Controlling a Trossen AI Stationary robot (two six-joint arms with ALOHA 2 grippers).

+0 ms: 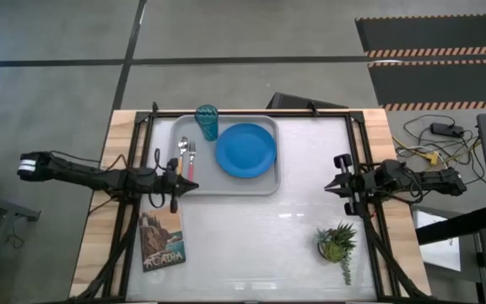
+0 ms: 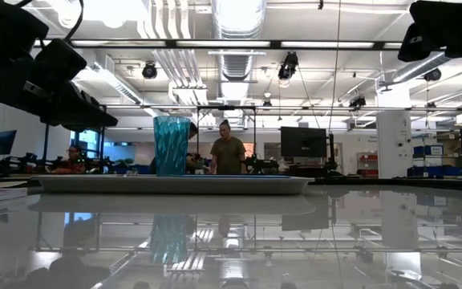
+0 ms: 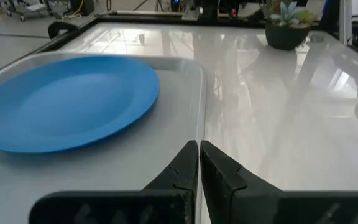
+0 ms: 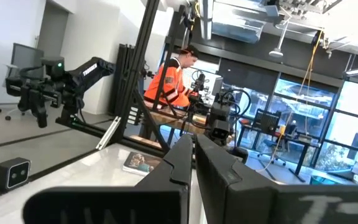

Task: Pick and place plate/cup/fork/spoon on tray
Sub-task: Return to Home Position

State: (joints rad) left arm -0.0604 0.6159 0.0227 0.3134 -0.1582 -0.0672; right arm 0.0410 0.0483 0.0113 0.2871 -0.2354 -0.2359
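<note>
Tray [image 1: 226,187]: light grey, rectangular, rounded corners, raised rim; lies flat on white tabletop [image 1: 310,169], left of centre in high view.
Plate [image 1: 246,150]: round, bright blue, flat in tray's right half.
Cup [image 1: 207,122]: translucent teal, upright, at tray's top edge in high view, just beside plate rim.
Spoon [image 1: 182,155], fork [image 1: 191,160]: side by side, parallel, at tray's left end, metal heads toward cup. Spoon handle orange, outermost; fork handle pink, between spoon and plate.

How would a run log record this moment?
tray: plate, cup, spoon, fork on it | left end effector: shut, at tray edge | right end effector: shut, apart from tray
</note>
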